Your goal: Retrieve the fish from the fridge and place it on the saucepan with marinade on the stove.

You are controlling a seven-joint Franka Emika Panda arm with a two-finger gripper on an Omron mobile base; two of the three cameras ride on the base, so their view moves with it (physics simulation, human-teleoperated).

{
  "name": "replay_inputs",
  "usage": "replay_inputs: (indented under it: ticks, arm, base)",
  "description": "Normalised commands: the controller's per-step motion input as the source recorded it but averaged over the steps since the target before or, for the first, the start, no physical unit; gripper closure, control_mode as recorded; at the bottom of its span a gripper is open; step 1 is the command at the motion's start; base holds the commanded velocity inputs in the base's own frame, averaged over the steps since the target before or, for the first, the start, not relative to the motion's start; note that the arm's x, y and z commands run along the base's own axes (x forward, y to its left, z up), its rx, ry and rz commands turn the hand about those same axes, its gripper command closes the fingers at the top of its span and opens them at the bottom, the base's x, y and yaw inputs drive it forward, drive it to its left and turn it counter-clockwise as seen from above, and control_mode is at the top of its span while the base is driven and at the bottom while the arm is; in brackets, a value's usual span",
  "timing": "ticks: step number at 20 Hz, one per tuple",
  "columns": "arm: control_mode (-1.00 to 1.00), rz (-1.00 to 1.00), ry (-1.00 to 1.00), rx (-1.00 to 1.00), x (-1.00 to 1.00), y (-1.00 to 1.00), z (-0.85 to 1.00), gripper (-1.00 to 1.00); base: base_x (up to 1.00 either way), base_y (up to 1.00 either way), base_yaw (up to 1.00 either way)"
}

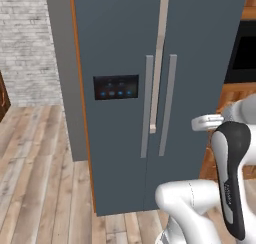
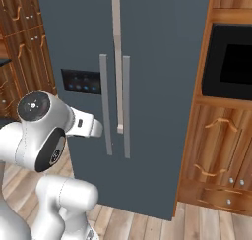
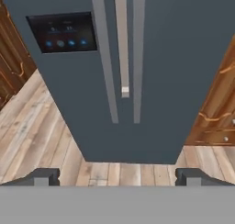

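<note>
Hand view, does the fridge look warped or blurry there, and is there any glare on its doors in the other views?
Hand view: the fridge narrows sharply toward the floor, a perspective effect, edges slightly soft. Left base view: flat, even light on the doors, no glare; the black panel shows blue lights. Right base view: the same matte doors, with the handles casting no clear shadow.

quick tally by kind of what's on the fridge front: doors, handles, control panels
fridge doors: 2
long grey vertical handles: 2, left handle and right handle
black panel with blue lights: 1
total: 5
</note>
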Motion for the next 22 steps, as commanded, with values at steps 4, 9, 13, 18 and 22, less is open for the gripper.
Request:
replay_inputs:
  ticks: [4, 9, 13, 18, 22]
  arm:
    - [-1.0, -0.04, -0.21, 0.0, 0.49, -0.03, 0.06, -1.0]
    - [-1.0, 0.0, -0.39, 0.0, 0.27, -0.2, 0.07, -1.0]
    - [-1.0, 0.0, -0.35, 0.0, 0.02, -0.25, 0.03, -1.0]
    - [-1.0, 0.0, -0.19, 0.0, 0.21, -0.05, 0.0, -1.0]
    - [-1.0, 0.0, -0.23, 0.0, 0.4, 0.0, 0.0, -1.0]
  base:
    - [0.0, 0.0, 0.0]
    - [0.0, 0.0, 0.0]
    - [0.0, 0.0, 0.0]
    - [0.0, 0.0, 0.0]
    - [0.0, 0.0, 0.0]
